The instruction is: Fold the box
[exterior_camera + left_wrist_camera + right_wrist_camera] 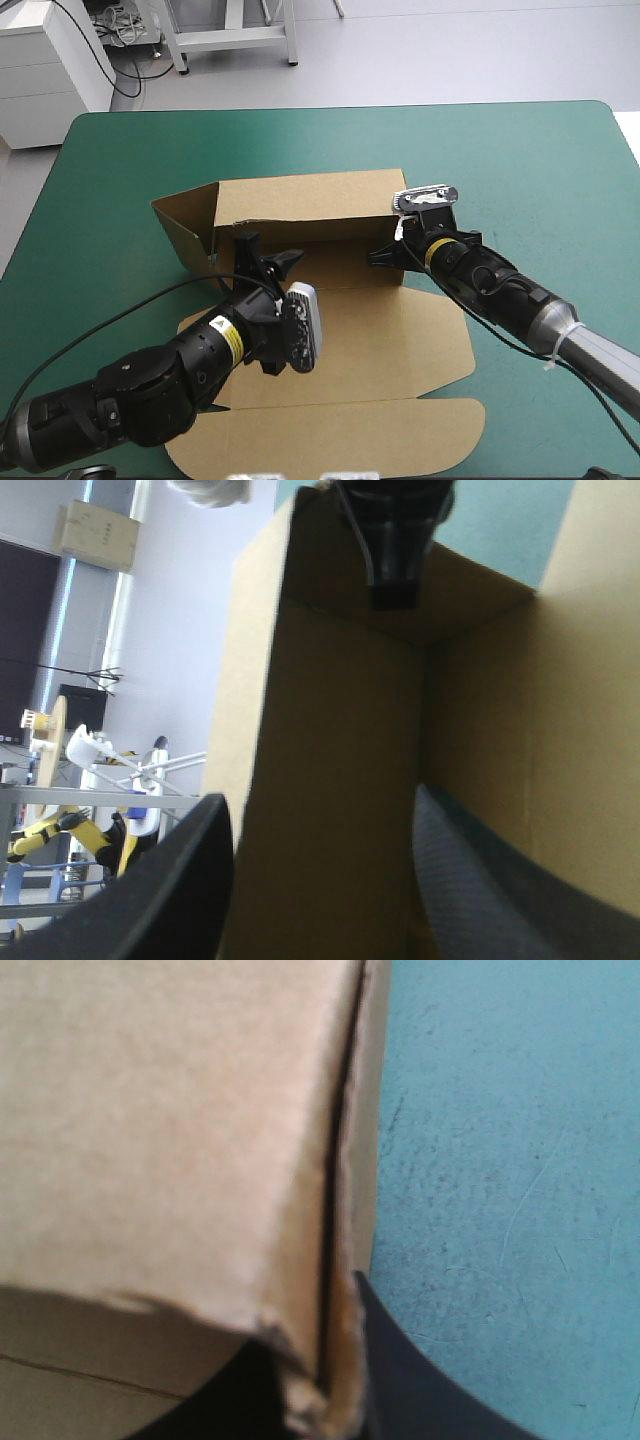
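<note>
The brown cardboard box (300,200) sits central on the teal-green surface (520,160), walls up, lid flat. The high and wrist views show the left tool (318,810) spread in front of its opening, and the right tool (325,1380) pinching its right corner.

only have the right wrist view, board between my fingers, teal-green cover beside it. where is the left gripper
Observer: The left gripper is at the opposite end of the box, fingers open in front of its opening.
Operator: what's standing so far
Observer: The far wall is raised, right up to the right gripper.
Operator: anything flat
Observer: The near panels lie flat on the table, toward the robot.
</note>
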You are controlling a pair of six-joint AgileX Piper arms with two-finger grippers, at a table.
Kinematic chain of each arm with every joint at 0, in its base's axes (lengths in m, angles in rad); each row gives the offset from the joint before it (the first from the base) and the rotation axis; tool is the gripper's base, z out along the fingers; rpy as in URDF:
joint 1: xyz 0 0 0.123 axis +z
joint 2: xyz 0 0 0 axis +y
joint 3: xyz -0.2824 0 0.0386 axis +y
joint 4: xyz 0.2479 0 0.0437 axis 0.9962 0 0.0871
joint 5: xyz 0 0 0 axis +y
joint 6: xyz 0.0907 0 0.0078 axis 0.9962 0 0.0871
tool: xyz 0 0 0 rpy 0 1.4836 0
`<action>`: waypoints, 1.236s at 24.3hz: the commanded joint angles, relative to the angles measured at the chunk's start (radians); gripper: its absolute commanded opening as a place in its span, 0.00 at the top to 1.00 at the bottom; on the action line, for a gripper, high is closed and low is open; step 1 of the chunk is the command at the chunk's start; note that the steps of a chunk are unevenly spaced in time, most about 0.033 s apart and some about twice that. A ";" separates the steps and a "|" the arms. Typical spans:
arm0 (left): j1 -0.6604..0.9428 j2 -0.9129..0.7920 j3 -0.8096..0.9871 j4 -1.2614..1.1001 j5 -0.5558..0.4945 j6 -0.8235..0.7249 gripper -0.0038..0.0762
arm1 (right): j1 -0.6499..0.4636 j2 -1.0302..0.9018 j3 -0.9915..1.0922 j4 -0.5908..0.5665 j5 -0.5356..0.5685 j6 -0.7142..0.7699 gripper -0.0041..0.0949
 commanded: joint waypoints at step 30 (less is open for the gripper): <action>0.992 -0.161 -0.214 -0.954 0.132 0.263 0.47 | -0.265 0.316 -0.605 0.437 0.692 -0.639 0.98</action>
